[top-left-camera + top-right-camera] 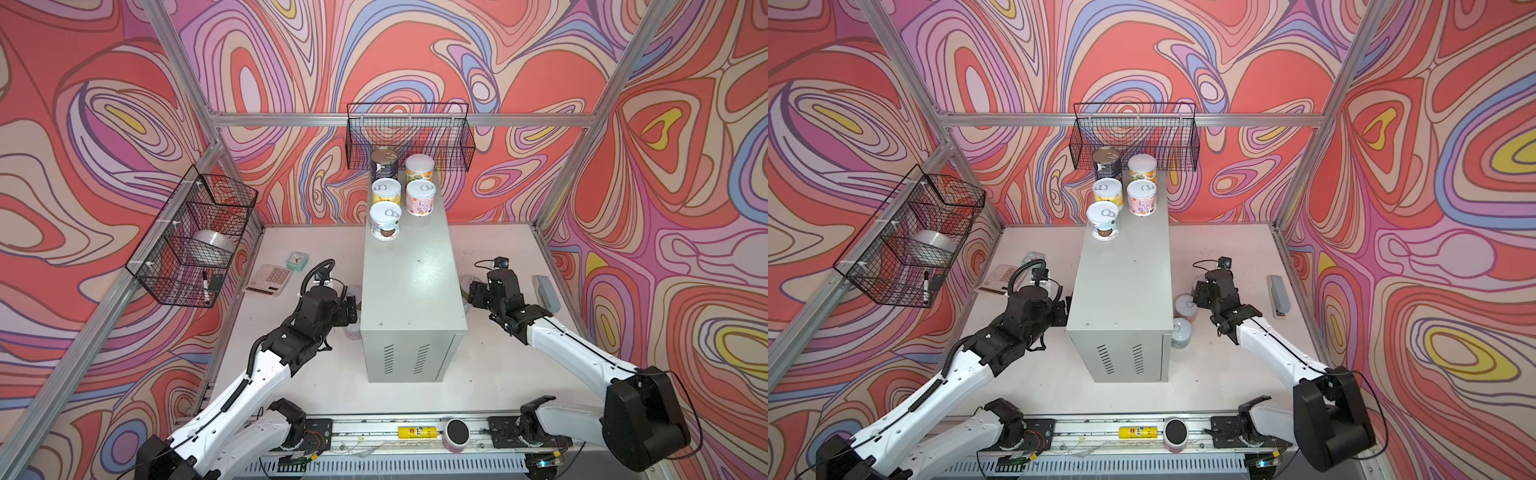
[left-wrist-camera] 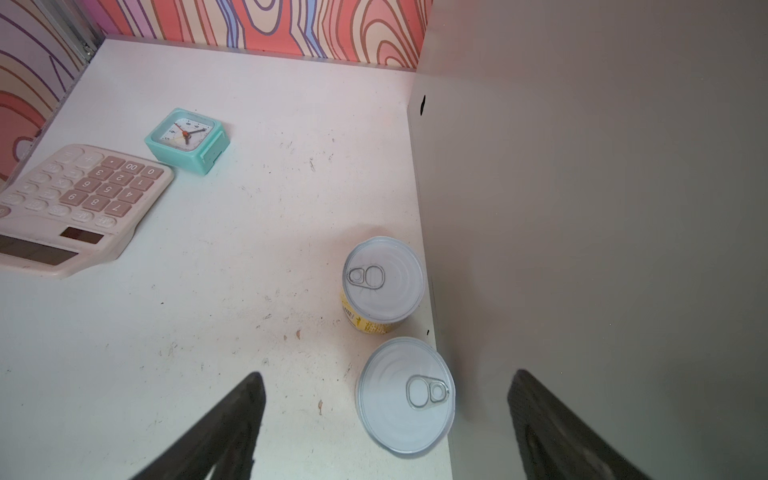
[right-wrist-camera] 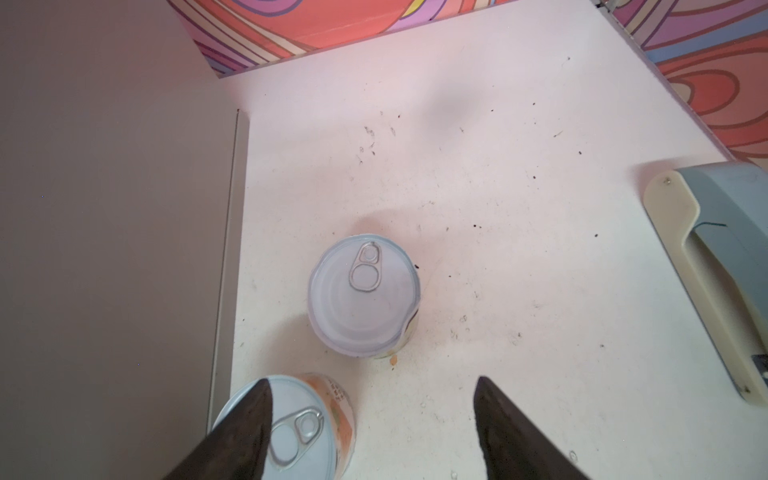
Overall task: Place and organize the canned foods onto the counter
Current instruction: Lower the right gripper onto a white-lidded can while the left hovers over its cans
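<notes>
The counter (image 1: 411, 266) (image 1: 1125, 270) is a tall grey cabinet in mid-table. At the back of its top stand several canned foods: a dark-blue tin (image 1: 384, 164) and orange (image 1: 419, 168), yellow (image 1: 386, 193), pink (image 1: 420, 198) and brown-and-white (image 1: 385, 221) cans. My left gripper (image 1: 351, 309) (image 2: 386, 374) hangs open beside the counter's left wall, above a white-lidded can (image 2: 405, 395), with a yellow can (image 2: 382, 278) beyond it. On the counter's right side my right gripper (image 1: 1198, 295) (image 3: 372, 379) is open. One of its fingers overlaps an orange-labelled can (image 3: 307, 428), and another can (image 3: 363, 295) stands ahead.
A calculator (image 2: 75, 208) and a mint clock (image 2: 187, 139) lie at the table's left. A grey stapler-like device (image 3: 715, 266) lies at the right. Black wire baskets hang on the back wall (image 1: 407, 137) and the left wall (image 1: 195, 237). A yellow tube (image 1: 417, 432) and a pink cylinder (image 1: 457, 434) lie on the front rail.
</notes>
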`<state>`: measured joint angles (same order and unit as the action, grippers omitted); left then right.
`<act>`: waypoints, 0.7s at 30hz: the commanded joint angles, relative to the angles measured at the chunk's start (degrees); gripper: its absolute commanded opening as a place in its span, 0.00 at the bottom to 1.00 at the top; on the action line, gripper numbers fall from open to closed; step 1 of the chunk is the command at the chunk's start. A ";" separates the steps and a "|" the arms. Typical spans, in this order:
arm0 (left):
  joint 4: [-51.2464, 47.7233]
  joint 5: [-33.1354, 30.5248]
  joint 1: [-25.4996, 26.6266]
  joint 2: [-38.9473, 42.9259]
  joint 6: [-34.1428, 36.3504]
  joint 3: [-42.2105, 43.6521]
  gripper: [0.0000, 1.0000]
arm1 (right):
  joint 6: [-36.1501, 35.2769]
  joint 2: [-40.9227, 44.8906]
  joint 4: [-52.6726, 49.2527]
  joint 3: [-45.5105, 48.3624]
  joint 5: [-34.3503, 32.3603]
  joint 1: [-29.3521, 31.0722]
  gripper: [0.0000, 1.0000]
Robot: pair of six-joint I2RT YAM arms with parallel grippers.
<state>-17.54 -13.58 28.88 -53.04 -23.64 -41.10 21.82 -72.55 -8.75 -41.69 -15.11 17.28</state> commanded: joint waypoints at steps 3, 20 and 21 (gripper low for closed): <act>6.06 1.71 -0.63 0.39 -0.18 1.94 0.93 | 0.57 -1.84 5.11 -0.47 2.98 -0.58 0.79; 6.78 1.98 -2.86 -0.23 0.71 2.43 0.92 | 4.28 -15.26 10.60 -2.61 4.71 -1.34 0.82; 6.64 2.06 -2.95 -0.44 0.62 2.29 0.92 | 4.87 -16.50 10.93 -2.77 5.15 -1.69 0.82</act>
<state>-12.12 -10.92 26.46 -53.74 -23.59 -39.62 24.84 -86.52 0.34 -43.33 -11.40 16.38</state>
